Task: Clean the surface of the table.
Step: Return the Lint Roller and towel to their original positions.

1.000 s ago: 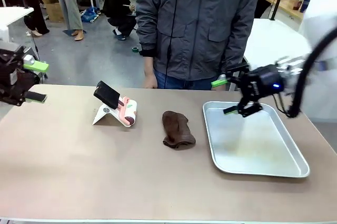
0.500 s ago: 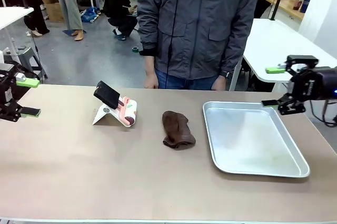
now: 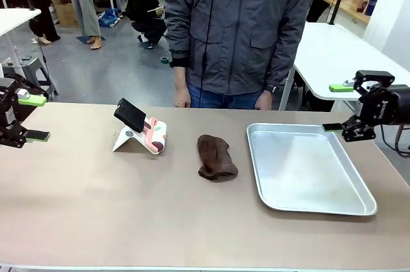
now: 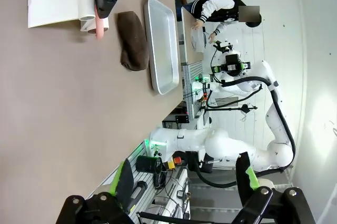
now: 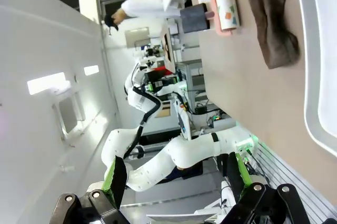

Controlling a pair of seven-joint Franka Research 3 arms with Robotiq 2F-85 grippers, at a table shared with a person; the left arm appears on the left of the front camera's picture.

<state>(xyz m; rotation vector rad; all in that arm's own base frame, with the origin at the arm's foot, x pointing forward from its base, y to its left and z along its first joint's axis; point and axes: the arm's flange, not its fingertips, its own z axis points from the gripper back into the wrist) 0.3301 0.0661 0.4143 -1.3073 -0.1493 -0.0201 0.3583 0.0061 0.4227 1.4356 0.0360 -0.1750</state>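
Observation:
The tan-brown table (image 3: pixel 128 208) carries a crumpled brown cloth (image 3: pixel 216 157) near its middle and a lint roller (image 3: pixel 146 132) with a black handle on a white stand to the left. My left gripper (image 3: pixel 35 118) hovers open and empty at the table's left edge. Beyond the tray's far right corner, my right gripper (image 3: pixel 335 107) is also open and empty. In the left wrist view the open left gripper (image 4: pixel 185 176) looks along the table (image 4: pixel 52 118) toward the cloth (image 4: pixel 131 41). The right wrist view shows the open right gripper (image 5: pixel 176 174), the cloth (image 5: pixel 274 26) and the roller (image 5: pixel 226 10).
An empty silver metal tray (image 3: pixel 256 157) lies on the right half of the table, seen also as the tray (image 4: pixel 160 45) in the left wrist view. A person in a grey jacket (image 3: pixel 240 29) stands at the far edge, hands hanging by the table.
My right gripper has swung from above the tray's far left corner out to the right, past the tray's edge. My left gripper has sunk slightly at the left edge.

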